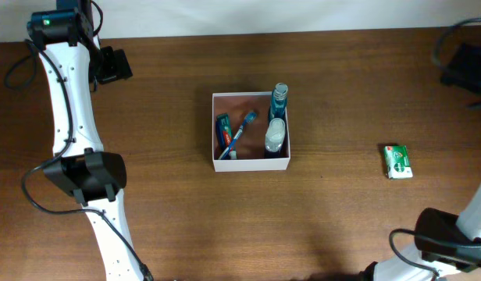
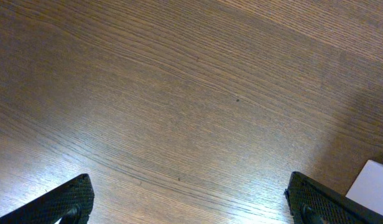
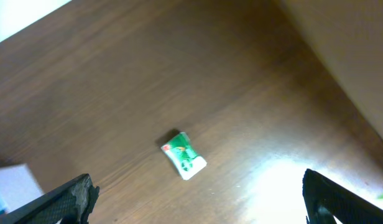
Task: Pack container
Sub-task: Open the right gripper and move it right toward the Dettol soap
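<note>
hovering over the bare table point(image 2: 179, 93) at the far left, the left gripper point(image 2: 190, 204) is holding its jaws spread wide with nothing between them. it is sitting well apart from the work, which i am reading as keeping out of the way. moving right, the container point(image 1: 251, 165) is resting at the middle of the table. its white walls are already enclosing a toothpaste tube point(image 1: 222, 133) and a toothbrush point(image 1: 242, 129) lying side by side in the left half, while a blue bottle point(image 1: 279, 100) and a clear-capped bottle point(image 1: 275, 135) are filling the right half, the blue one appearing to poke over the far rim. further right, a small green packet point(image 3: 184, 155) is lying alone on the wood, well apart from the box and looking like the last piece waiting to go in. the right gripper point(image 3: 198, 202) is hanging back from it, jaws gaping wide and gripping nothing, probably lining up for that pickup. nothing is standing between packet and box. the black right gripper with its cables is occupying the far right corner, and the box is offering little free room.
</note>
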`<control>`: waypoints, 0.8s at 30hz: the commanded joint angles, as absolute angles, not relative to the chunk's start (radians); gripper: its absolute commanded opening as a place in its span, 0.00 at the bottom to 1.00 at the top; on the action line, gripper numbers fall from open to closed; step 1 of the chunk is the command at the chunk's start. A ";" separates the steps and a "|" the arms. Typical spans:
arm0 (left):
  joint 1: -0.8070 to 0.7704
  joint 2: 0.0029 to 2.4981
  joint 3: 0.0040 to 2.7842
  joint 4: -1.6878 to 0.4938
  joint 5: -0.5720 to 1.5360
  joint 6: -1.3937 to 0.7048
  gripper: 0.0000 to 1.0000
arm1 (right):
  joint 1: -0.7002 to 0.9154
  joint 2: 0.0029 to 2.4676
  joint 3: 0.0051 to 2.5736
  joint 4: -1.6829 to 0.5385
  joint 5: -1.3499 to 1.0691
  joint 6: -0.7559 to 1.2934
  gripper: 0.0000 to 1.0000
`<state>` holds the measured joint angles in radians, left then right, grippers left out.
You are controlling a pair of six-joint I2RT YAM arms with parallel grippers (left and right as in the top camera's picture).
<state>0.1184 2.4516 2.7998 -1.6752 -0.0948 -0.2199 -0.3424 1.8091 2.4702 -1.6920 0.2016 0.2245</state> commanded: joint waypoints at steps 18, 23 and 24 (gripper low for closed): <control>0.123 2.414 2.815 -1.673 -0.102 -0.207 0.99 | -0.387 1.809 2.260 -1.657 -0.014 -0.307 0.98; 0.123 2.414 2.815 -1.673 -0.102 -0.207 0.99 | -0.388 1.810 2.150 -1.642 -0.052 -0.368 0.98; 0.123 2.414 2.815 -1.673 -0.102 -0.207 0.99 | -0.389 1.810 2.114 -1.629 -0.048 -0.381 0.98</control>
<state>0.1184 2.4516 2.7998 -1.6752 -0.0948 -0.2195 -0.3866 1.8111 2.1876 -1.6428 -0.0128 -0.3164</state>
